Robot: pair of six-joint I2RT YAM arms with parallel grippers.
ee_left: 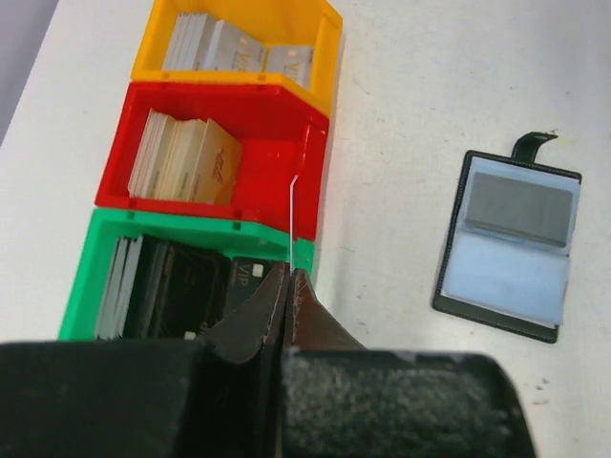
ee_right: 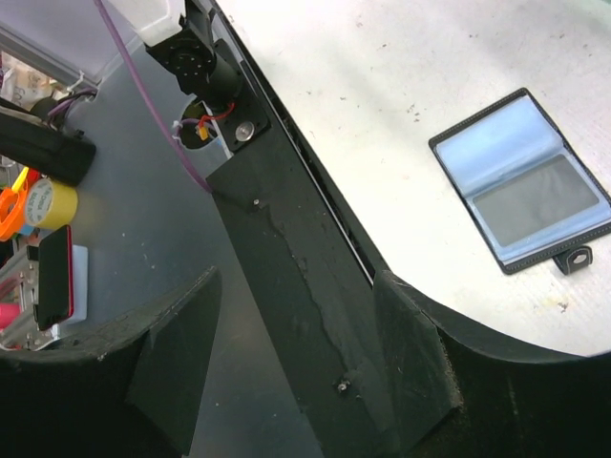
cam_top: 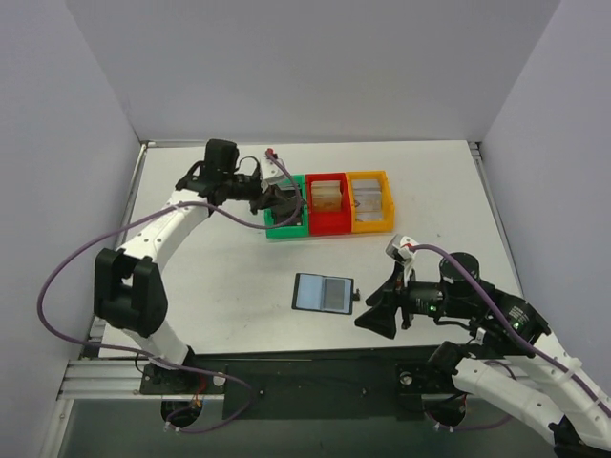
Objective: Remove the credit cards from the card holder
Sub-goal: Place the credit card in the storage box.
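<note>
Overhead, the card holder lies open and flat on the white table, at 6 o'clock from the bins. Its long axis runs 9 to 3 o'clock, and the snap tab points to 3.

The left gripper, at 11 o'clock from the holder, hangs over the green bin. Its jaws are clenched on a pale credit card, which shows edge-on as a thin sliver.

The right gripper, at 4 o'clock from the holder, has its jaws spread wide. It grasps nothing and touches nothing.

The holder is black-rimmed with glossy grey-blue pockets. The tab-side pocket has a grey credit card in it.
</note>
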